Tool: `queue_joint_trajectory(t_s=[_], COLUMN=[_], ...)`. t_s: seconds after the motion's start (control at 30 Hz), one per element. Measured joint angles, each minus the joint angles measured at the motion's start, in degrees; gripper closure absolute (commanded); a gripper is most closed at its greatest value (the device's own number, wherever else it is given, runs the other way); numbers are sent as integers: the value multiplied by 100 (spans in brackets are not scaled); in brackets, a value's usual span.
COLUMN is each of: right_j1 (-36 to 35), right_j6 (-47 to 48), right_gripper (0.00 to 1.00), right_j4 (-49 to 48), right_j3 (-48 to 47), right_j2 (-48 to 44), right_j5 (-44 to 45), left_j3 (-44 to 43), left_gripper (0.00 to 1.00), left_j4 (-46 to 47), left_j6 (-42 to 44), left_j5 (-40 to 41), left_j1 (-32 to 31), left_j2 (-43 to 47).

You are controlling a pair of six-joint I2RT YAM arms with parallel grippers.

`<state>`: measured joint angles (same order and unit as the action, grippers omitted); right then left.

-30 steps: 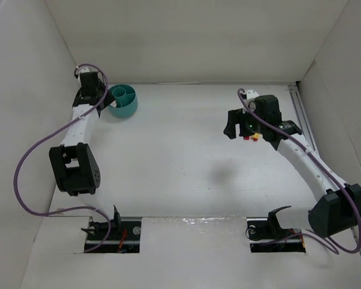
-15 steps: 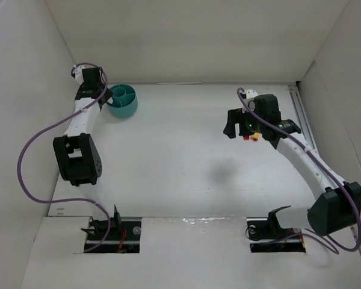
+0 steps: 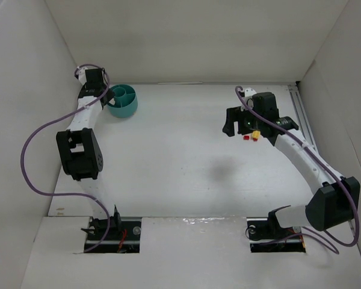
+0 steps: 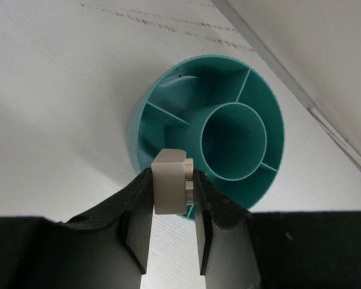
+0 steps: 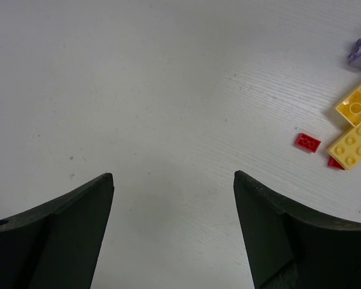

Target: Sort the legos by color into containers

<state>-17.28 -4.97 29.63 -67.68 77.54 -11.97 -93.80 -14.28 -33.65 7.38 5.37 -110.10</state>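
Left hand [image 4: 172, 180] clenched on pale brick [image 4: 167, 194] at near rim of teal divided bowl [image 4: 168, 96], compartments just ahead; right hand [image 5: 173, 176] spread, empty, loose legos [image 5: 356, 123] on worktop [image 5: 138, 90] to its right.

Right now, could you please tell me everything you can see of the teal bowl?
The teal bowl is round, smooth plastic, upright on the white table, far left. A central round cup and radial walls split it into compartments; those visible look empty. The left claw holds a pale brick by its near rim.
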Motion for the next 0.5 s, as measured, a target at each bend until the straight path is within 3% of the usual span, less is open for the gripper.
queue_joint_trajectory(t_s=[0.13, 0.3, 0.5], right_j1=[0, 0, 0], right_j6=[0, 0, 0], right_gripper=[15, 15, 15], right_j4=[-2, 0, -2], right_j3=[-15, -33, -37], right_j2=[26, 85, 92], right_j5=[0, 0, 0], left_j3=[0, 0, 0], left_gripper=[79, 88, 91], left_j4=[31, 42, 131], left_j6=[2, 0, 0], left_j5=[-55, -195, -354], left_j1=[0, 0, -2], left_j2=[-109, -181, -181])
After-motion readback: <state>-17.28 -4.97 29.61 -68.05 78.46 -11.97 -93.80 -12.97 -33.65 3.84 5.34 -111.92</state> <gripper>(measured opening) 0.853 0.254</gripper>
